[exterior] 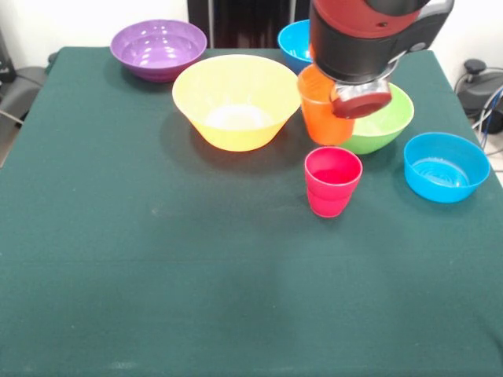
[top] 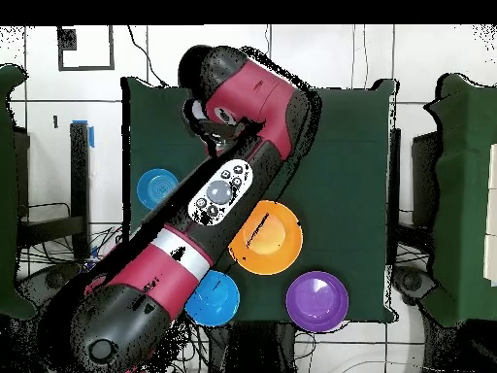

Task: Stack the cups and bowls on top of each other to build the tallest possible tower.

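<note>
Front view: green table (exterior: 157,259) carries a large orange-yellow bowl (exterior: 236,100), empty; a purple bowl (exterior: 159,49) behind it, empty; one blue bowl (exterior: 446,166) at right, empty; a second blue bowl (exterior: 294,41) partly hidden behind the arm (exterior: 369,35). Lime green bowl (exterior: 385,122) sits half behind the arm. Orange cup (exterior: 321,110) hangs raised at the arm's end, just above and behind the red-pink cup (exterior: 332,181), which stands upright and empty. Gripper (exterior: 360,98): fingers hidden, cannot tell how wide. Overhead view: arm covers mid-table; yellow, purple and both blue bowls show, the cups hidden.
</note>
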### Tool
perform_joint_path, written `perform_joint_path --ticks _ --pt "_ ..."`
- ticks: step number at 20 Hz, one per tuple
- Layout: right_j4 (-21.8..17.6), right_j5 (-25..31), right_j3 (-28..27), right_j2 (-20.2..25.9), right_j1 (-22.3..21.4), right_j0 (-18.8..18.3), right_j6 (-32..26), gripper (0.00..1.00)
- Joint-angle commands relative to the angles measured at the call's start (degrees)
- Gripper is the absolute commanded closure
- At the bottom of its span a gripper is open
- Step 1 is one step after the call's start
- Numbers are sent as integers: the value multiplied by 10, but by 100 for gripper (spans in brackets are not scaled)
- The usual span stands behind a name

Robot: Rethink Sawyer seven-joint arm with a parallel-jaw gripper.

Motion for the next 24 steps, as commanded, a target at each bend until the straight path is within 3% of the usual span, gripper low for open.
perform_joint_path --ticks 1,17,24 --pt "-43 -53 12 85 5 -12 46 100" --pt "-33 -83 31 111 4 21 95 100" --pt "-33 -101 43 126 7 23 91 100"
